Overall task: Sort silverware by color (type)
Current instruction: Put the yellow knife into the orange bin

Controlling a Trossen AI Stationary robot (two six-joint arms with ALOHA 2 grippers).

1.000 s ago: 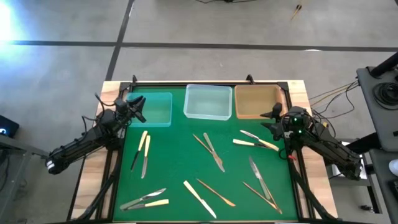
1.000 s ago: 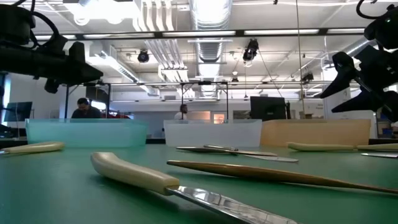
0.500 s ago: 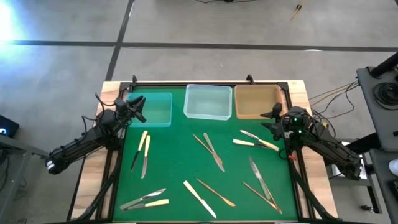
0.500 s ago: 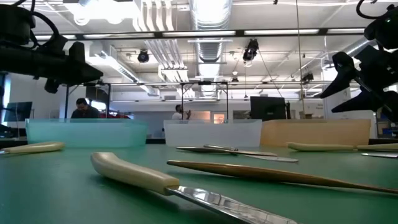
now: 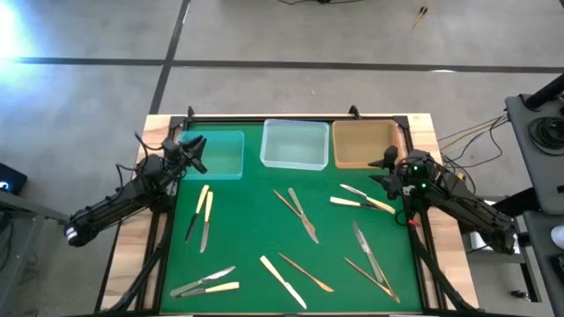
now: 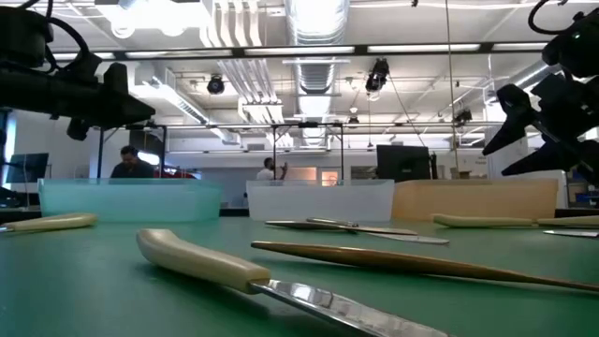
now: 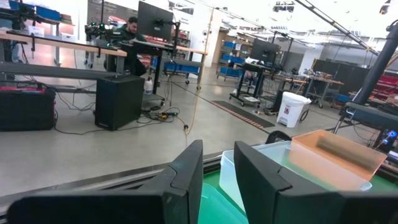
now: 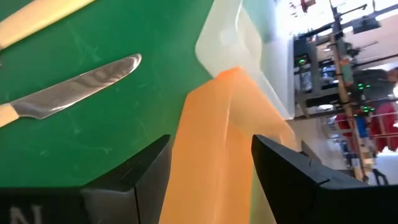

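Trays: we see three along the far edge of the green worktop [image 5: 247,238], a blue tray [image 5: 222,155], a clear tray [image 5: 295,144] and an orange tray [image 5: 363,143]; nothing shows inside any of them.
Landmark: we place everything from the clear tray.
Silverware: all of it lies loose on the worktop, nearer the front than the clear tray. A cream-handled knife [image 5: 205,203] and its neighbours lie toward the blue-tray side; a crossed pair, one golden-bronze and one silver, sits straight in front of the clear tray; a golden-bronze piece [image 5: 307,272] and a cream-handled knife with a steel blade [image 5: 282,281] lie farthest forward; more pieces [image 5: 368,254] lie on the orange-tray side.
Left claw [image 5: 195,151]: above the blue tray's outer end, well to the left of the clear tray, fingers parted a little, grasping nothing.
Right claw [image 5: 382,172]: at the orange tray's near right corner, about half open and empty.
Obstructions: we see nothing lying between the trays and the cutlery.
Background: a person [image 7: 129,28] sits at a desk beyond the worktop.
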